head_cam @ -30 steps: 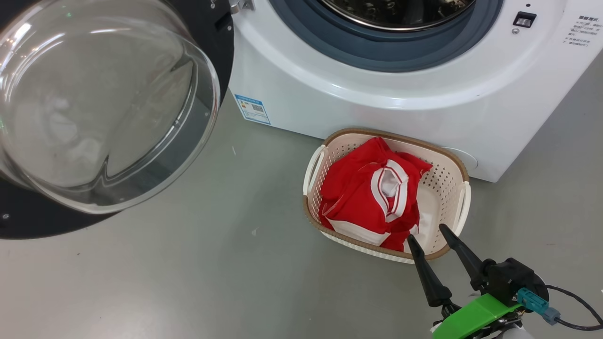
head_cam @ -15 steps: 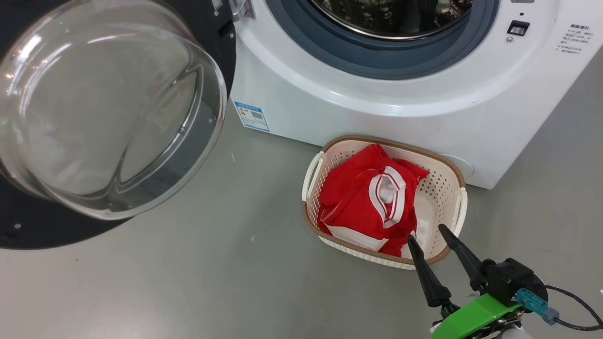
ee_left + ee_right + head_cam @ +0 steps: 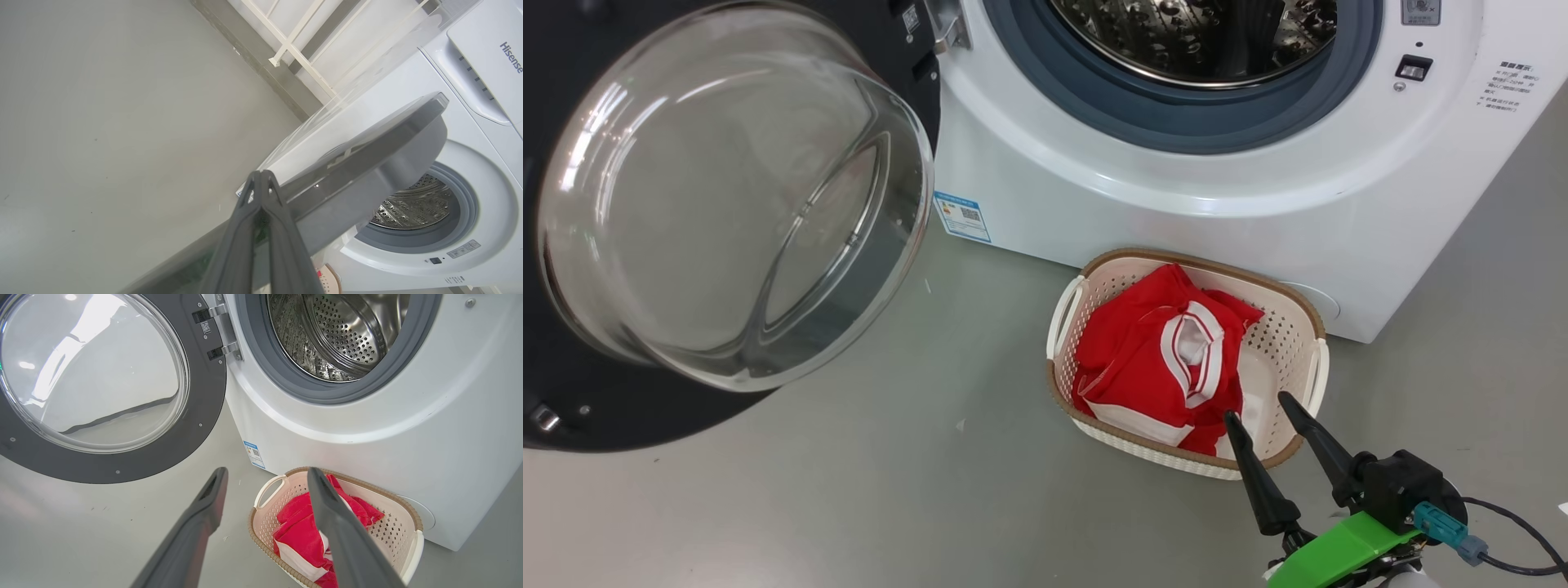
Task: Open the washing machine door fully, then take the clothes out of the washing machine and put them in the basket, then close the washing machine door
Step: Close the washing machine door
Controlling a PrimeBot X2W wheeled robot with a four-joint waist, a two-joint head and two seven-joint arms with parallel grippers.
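The washing machine door (image 3: pixel 874 49) hangs open at the left, its clear glass bulge (image 3: pixel 735 196) facing me. The white washing machine (image 3: pixel 1176 204) shows a bare steel drum (image 3: pixel 1192 33). Red clothes (image 3: pixel 1135 351) with white trim lie in the cream basket (image 3: pixel 1303 322) on the floor in front of the machine. My right gripper (image 3: pixel 1258 408) is open and empty over the basket's near right corner, with the clothes (image 3: pixel 302 535) just beyond its fingers. My left gripper (image 3: pixel 261 175) is shut and empty beside the door's outer face (image 3: pixel 367 163). I cannot tell if it touches.
Grey floor (image 3: pixel 890 490) spreads wide in front of the machine and to the left of the basket. A blue label (image 3: pixel 964 216) sits on the machine's lower left front. A pale frame and wall (image 3: pixel 302 45) stand behind the machine.
The head camera has tilted up a little, so the whole picture sits lower and more of the drum shows. My right gripper stays open by the basket.
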